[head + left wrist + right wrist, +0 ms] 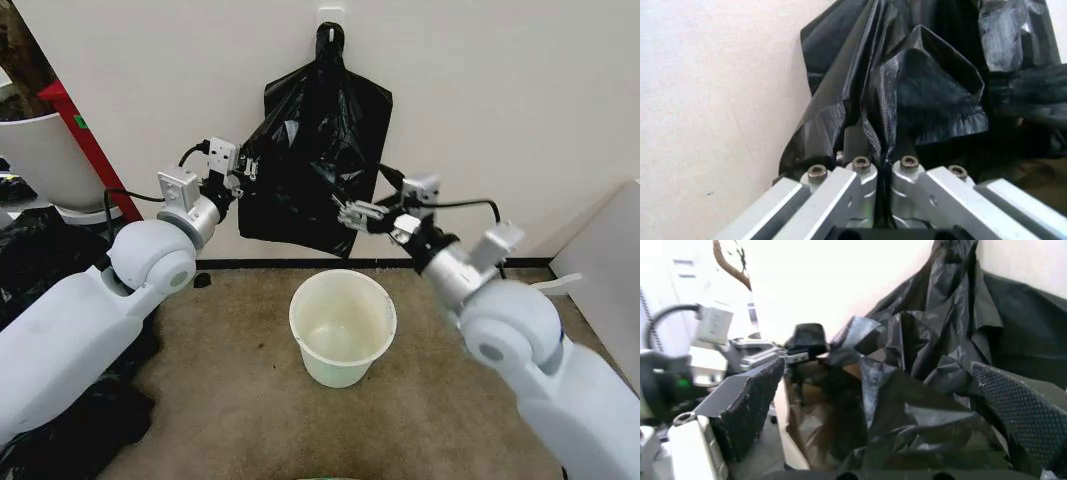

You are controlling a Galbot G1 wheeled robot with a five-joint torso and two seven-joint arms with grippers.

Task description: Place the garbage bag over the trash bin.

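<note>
Black, glossy, wrinkled plastic garbage bag (315,150) is hung on a wall hook, upper centre. Its left edge is pinched by the left gripper (883,172); the right gripper (347,212), fingers spread, is moving in front of it, seemingly to spread it. Cream-white round trash bin (342,322) stands below, uncovered.

Arms: glossy white shells with round ball-shaped joints and grey metal wrist collars.
Cables: black leads looping off both wrists.
Left hand (883,172): silver aluminium fingers fastened with hex-socket screws.
Right hand (887,405): black dimpled finger pads (750,405).
</note>
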